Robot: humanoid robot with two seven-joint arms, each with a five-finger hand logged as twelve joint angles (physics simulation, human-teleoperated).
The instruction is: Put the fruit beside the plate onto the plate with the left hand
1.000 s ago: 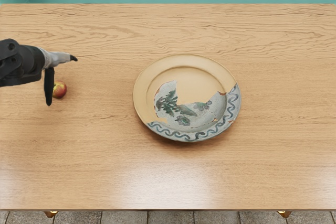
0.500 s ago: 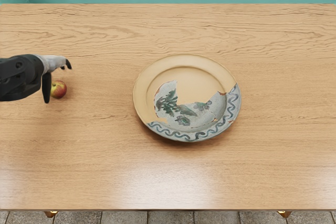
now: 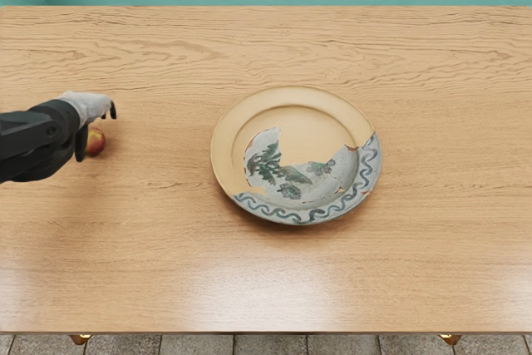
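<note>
Plainly the left hand (image 3: pixel 90 112) sits right over the fruit (image 3: pixel 98 141), a small red-and-yellow thing, and covers its left part. Whether the hand grips it or only hangs at it, I cannot tell. The fruit lies on the counter (image 3: pixel 266 288) near the left edge, well apart from the plate (image 3: pixel 223 151), which holds nothing. I judge the task barely begun: a sure grasp, the lift, the carry rightward and the set-down are all left to do.

The table (image 3: pixel 266 272) is grained wood with a soft sheen; the plate (image 3: pixel 249 114) looks like glazed ceramic.
</note>
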